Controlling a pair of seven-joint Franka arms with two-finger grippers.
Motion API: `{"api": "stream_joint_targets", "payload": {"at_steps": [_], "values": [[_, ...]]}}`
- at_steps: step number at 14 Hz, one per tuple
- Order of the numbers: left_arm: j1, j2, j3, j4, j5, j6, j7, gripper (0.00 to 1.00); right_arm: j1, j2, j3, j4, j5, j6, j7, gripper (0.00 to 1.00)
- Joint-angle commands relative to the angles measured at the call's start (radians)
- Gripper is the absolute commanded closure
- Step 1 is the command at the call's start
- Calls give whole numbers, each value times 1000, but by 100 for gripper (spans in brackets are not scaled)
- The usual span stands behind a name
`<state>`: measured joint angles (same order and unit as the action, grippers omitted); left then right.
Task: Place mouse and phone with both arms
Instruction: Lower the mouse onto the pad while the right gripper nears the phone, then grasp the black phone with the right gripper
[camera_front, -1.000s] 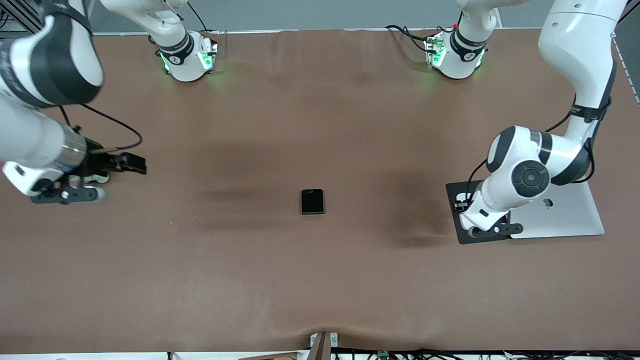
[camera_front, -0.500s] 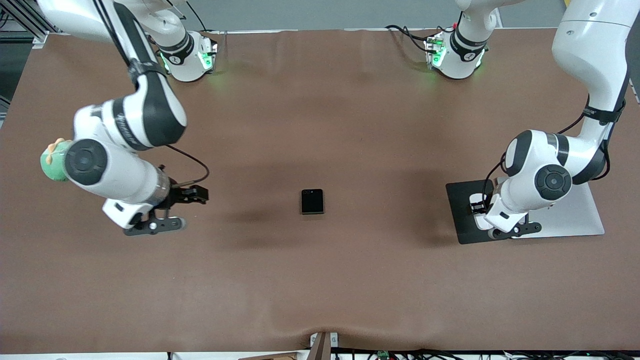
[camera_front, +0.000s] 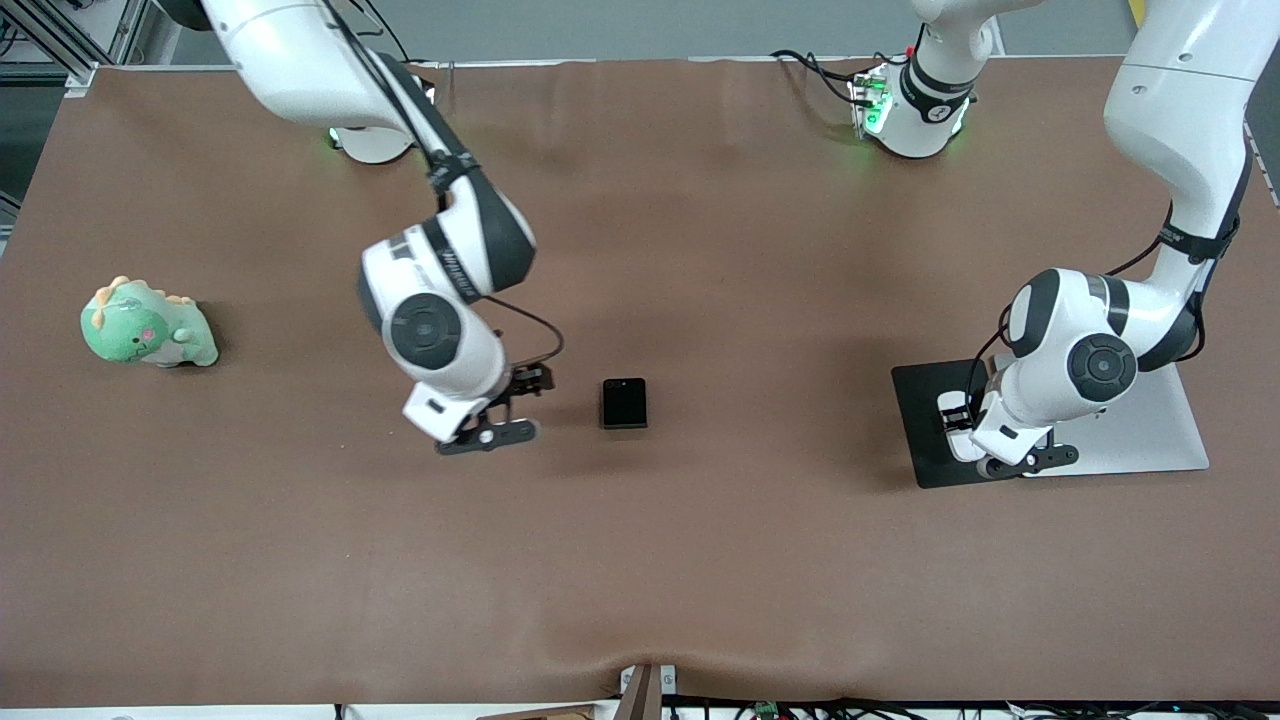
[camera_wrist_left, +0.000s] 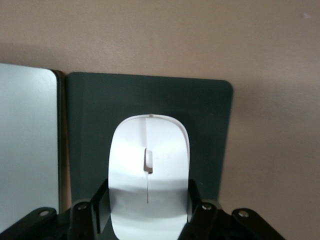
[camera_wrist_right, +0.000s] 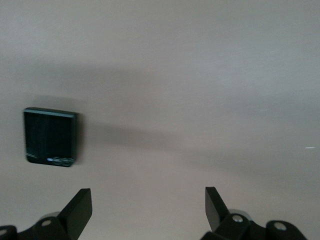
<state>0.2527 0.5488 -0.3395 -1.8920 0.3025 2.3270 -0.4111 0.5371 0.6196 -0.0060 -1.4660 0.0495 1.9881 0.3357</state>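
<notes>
Mouse (camera_wrist_left: 148, 175) sits pinched in the left pincer (camera_wrist_left: 148, 212) over the dark mat (camera_wrist_left: 150, 100). Right pincer (camera_wrist_right: 148, 210), spread wide, hangs over the tabletop (camera_front: 700, 560) beside the phone (camera_front: 624, 403).

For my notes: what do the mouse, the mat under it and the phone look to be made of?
Mouse: looks like glossy white plastic, since its shell shows a soft sheen.
Mat: dark, matte, flat and thin with rounded corners, probably rubber or fabric, though which is unclear.
Phone: black with a glossy face, likely glass or polished plastic, since streaky reflections cross it.
</notes>
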Motion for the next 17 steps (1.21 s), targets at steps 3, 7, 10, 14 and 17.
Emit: {"api": "stream_joint_targets", "payload": {"at_steps": [3,7,10,14,17], "values": [[23,17,-9,-13,41,38,6,50,95,112,-11,50,0,173,87,0],[20,31,-10,-13,41,38,8,49,147,150,-9,53,3,192,111,0],[19,37,-10,-9,52,40,8,49,173,189,-11,53,0,305,154,0],[7,51,-12,1,52,40,8,49,190,248,-12,78,-10,393,227,0],[2,52,-12,2,55,40,8,46,188,262,-14,90,-13,393,226,0]]}}
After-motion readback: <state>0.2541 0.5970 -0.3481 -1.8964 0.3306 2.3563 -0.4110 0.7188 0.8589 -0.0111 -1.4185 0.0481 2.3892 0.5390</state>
